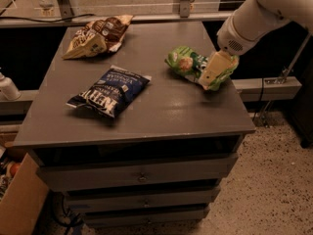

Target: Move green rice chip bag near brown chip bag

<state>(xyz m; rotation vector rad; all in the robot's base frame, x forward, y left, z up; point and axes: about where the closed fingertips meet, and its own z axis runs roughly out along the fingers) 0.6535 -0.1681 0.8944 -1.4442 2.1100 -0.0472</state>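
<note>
The green rice chip bag [185, 62] lies on the right side of the grey cabinet top [161, 106]. My gripper [211, 73], cream-coloured under the white arm [254, 18], is down at the bag's right end, over or against it. The brown chip bag [97, 35] lies at the far left corner of the cabinet top, well apart from the green bag.
A dark blue chip bag [110, 91] with white lettering lies on the left middle of the top, nearer the front than the two others. The cabinet has drawers [142, 177] below. A cardboard box [19, 199] stands on the floor at lower left. A rail [146, 17] runs behind.
</note>
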